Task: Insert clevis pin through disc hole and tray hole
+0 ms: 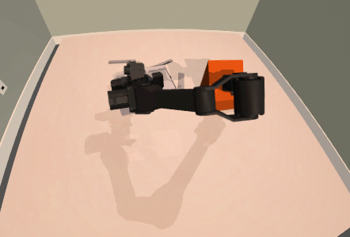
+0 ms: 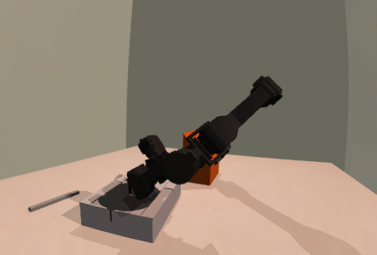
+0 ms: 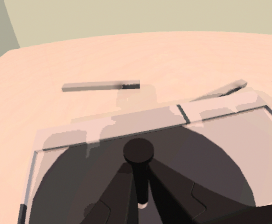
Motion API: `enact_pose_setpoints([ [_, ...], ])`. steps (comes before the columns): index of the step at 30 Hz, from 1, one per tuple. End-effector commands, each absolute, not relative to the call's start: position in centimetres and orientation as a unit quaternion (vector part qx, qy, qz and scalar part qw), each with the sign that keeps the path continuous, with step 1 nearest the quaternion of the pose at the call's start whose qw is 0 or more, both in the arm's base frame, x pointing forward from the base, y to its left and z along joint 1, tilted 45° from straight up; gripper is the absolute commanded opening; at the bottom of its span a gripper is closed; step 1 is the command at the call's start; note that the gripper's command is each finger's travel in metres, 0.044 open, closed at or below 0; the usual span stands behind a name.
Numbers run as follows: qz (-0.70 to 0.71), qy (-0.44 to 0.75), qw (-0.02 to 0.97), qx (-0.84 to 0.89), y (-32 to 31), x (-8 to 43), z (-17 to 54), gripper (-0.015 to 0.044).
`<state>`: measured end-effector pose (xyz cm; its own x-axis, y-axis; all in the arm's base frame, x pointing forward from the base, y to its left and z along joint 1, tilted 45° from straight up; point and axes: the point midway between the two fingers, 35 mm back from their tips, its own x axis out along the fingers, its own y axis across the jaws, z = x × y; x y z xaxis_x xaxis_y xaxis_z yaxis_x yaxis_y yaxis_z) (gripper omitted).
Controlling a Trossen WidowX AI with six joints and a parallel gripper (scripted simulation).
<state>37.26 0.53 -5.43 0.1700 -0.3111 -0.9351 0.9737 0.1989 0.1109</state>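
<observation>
The dark clevis pin (image 3: 138,150) is upright in the wrist view, its round head uppermost and its shank pointing down. My gripper (image 3: 139,167) is shut on the shank just below the head. The dark, wide disc (image 3: 62,180) (image 2: 112,198) lies inside the rimmed steel tray (image 3: 52,134) (image 2: 115,220). A small light spot shows on the disc at the pin's lower end. Whether the tip is in the hole or only above it cannot be told. The fingers hide part of the disc, and the arm covers most of the tray in the top view.
A grey bar (image 1: 119,61) (image 2: 53,201) (image 3: 99,87) lies beyond the tray. A second bar (image 1: 163,63) (image 3: 227,91) lies close to the tray's far edge, and a short bar (image 1: 180,80) beside it. An orange block (image 1: 226,66) (image 2: 205,175) stands near the arm's base.
</observation>
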Motion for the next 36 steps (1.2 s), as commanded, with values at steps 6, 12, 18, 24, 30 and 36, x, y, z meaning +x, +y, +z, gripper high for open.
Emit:
enact_pose_setpoints([
  [6, -0.493, 0.415, 0.654, 0.397, 1.02, 37.26, -5.94, 0.0000],
  [12, -0.493, 0.415, 0.654, 0.397, 1.02, 37.26, -5.94, 0.0000],
  [18, -0.493, 0.415, 0.654, 0.397, 0.87, 37.21, -5.86, 0.0000],
  [24, -0.493, 0.415, 0.654, 0.397, 0.87, 37.25, -5.85, 0.0000],
  [30, -0.493, 0.415, 0.654, 0.397, 0.81, 37.28, -5.75, 0.0000],
  [36, -0.493, 0.415, 0.654, 0.397, 0.83, 37.29, -5.74, 0.0000],
])
